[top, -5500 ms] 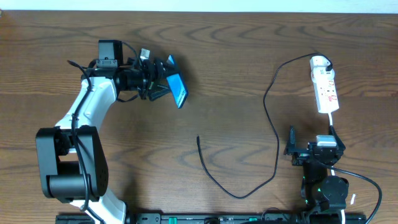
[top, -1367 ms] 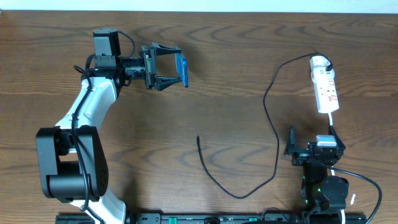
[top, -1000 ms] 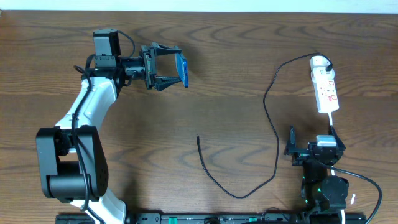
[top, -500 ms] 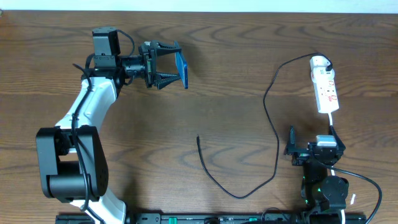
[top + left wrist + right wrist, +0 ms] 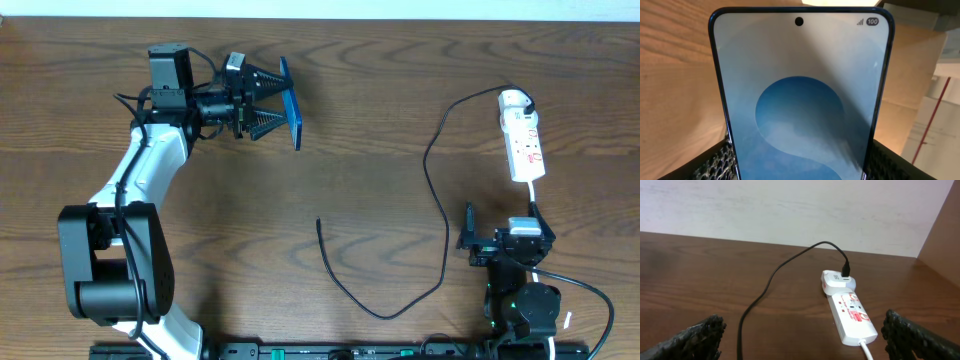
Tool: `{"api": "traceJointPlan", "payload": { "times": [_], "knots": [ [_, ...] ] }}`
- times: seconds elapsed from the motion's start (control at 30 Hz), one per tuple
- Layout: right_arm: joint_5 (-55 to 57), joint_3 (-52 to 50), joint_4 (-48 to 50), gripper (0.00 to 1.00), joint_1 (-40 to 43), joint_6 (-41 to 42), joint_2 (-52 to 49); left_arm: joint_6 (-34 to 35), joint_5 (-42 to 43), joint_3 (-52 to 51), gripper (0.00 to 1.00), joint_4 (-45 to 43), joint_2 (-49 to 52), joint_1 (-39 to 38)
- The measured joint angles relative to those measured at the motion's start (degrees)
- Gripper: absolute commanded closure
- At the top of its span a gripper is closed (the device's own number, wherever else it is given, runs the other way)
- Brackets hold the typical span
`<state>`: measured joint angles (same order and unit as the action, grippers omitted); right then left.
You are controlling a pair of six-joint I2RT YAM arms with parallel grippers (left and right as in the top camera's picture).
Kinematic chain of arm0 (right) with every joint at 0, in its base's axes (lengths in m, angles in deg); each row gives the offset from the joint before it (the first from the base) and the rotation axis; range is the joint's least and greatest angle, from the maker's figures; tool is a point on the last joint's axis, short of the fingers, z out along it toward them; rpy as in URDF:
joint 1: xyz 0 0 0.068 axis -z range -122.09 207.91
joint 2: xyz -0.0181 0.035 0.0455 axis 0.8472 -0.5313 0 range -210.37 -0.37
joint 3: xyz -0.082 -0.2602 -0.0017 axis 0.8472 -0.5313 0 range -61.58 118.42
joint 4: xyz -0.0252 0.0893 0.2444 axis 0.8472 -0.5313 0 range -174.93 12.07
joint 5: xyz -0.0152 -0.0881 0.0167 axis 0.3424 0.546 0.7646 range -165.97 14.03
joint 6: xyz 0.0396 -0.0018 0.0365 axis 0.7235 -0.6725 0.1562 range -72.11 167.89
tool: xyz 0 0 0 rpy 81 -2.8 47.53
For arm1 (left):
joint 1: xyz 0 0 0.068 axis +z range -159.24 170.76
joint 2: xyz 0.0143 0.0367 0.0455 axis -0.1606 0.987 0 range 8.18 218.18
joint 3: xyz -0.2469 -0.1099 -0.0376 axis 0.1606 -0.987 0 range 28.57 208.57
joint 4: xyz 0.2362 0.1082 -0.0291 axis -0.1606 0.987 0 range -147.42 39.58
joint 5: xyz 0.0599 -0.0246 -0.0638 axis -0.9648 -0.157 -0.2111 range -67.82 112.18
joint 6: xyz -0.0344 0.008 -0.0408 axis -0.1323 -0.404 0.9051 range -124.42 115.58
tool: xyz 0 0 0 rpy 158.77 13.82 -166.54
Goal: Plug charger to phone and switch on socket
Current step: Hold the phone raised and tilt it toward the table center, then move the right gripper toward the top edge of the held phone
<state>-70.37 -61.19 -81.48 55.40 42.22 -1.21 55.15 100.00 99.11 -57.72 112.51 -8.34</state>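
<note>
Brown wood table (image 5: 250,200) fills my top view. The phone (image 5: 291,110) is a little left of centre, turned so I see only its thin edge. The left gripper (image 5: 274,99) has it: both fingers (image 5: 715,162) spread as wide as the phone and press its long sides. On the left wrist camera its blue screen faces me, and I can read "100" in the top corner. The charger (image 5: 446,250) lies in a loose curve, its free tip well apart from the phone, its other end at the socket (image 5: 524,145) on the far right. Red marks there are too small to read. The right gripper (image 5: 805,337) has its fingers far apart and holds nothing.
</note>
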Motion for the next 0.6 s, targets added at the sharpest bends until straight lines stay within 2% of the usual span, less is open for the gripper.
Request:
{"api": "traceJointPlan", "payload": {
  "times": [0.23,0.43,0.6],
  "knots": [
    [-1.4,0.0,0.5,0.01,0.0,4.9,0.0,-5.2,-2.9,0.0,0.93,0.0,0.0,0.0],
    [-11.0,0.0,6.8,0.01,0.0,7.2,0.0,-6.0,-6.3,0.0,0.93,-0.2,0.0,0.0],
    [-15.5,1.6,6.9,0.01,0.0,8.0,0.0,-6.1,-8.3,0.0,0.93,-0.2,0.0,0.0]
  ]
}}
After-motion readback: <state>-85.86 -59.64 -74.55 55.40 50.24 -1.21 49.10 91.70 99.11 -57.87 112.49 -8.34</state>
